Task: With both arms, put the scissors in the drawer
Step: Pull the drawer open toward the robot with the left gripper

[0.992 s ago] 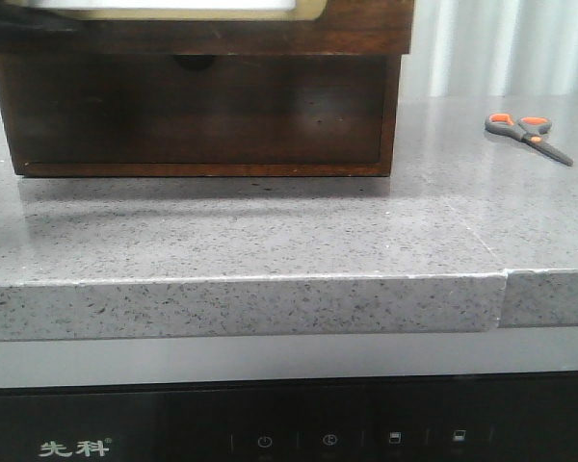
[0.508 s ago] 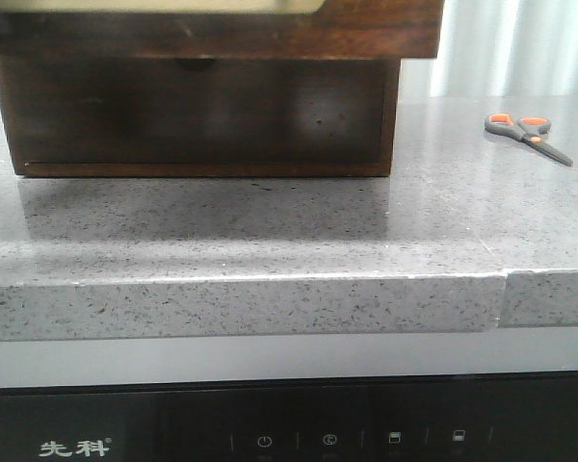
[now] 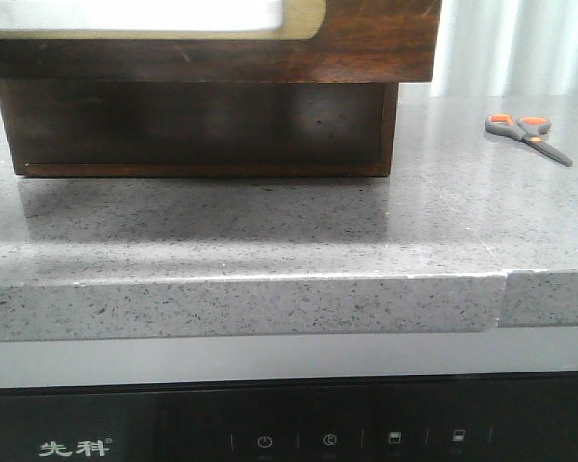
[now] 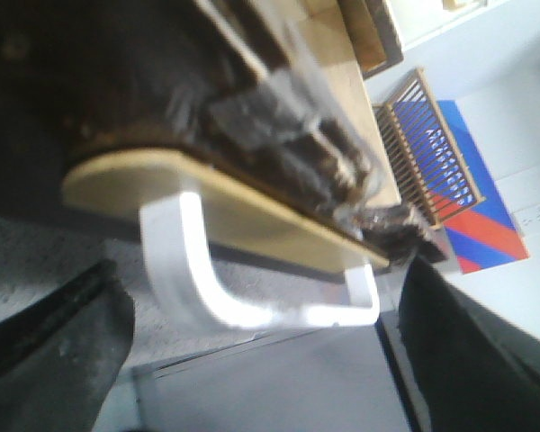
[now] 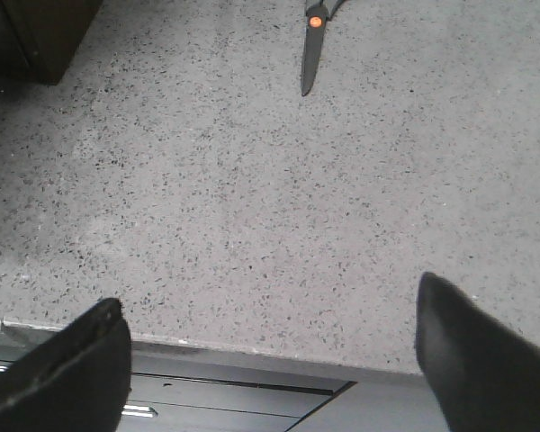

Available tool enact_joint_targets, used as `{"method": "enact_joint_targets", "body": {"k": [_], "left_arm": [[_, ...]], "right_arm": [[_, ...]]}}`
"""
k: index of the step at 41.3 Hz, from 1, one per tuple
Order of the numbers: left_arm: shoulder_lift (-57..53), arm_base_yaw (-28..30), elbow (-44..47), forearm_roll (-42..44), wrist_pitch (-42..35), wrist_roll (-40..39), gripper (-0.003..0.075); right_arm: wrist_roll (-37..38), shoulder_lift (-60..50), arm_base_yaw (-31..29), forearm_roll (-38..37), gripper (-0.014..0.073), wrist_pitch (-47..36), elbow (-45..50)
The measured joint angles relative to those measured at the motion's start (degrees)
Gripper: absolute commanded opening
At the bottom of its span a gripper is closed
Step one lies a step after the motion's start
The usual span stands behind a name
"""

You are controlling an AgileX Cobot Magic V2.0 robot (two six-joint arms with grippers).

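The scissors (image 3: 528, 135), grey with orange-lined loops, lie on the grey counter at the far right, apart from everything. Their dark blade (image 5: 310, 49) also shows in the right wrist view, well ahead of my open right gripper (image 5: 270, 292). The drawer's dark brown front panel (image 3: 193, 125) fills the back left. A wider brown part with a pale patch (image 3: 366, 38) overhangs it and hides its top edge. My left gripper (image 4: 259, 297) is open, and beyond it are a blurred pale board (image 4: 207, 198) and a white bent bar (image 4: 198, 288). Only a blurred bit of my left gripper shows in the front view, at the left edge.
The speckled counter (image 3: 270, 231) ends in a thick front edge with a seam (image 3: 506, 289) at the right. A black appliance panel (image 3: 270, 438) sits below it. A corner of the cabinet (image 5: 36, 36) shows in the right wrist view. A slatted wooden frame (image 4: 423, 144) stands in the background.
The brown part at the top of the front view has grown and come lower, covering the half-round notch that showed before. The scissors have not moved.
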Motion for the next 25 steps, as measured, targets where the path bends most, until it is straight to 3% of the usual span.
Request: {"method": "enact_joint_targets", "body": {"k": [9,13,25], "left_arm": [[-8.1,0.0,1.8,12.2,-1.3,-7.0,0.0588],[-12.4,0.0,0.0,22.3,-1.3,-13.2,0.0588],[-16.7,0.0,-19.0,56.4,8.5,-30.0,0.0587]], "right_arm": [[0.0,0.0,0.0,0.0,0.0654,0.0,0.0],[0.0,0.0,0.0,0.0,0.0654,0.0,0.0],[0.0,0.0,0.0,0.0,0.0654,0.0,0.0]]}}
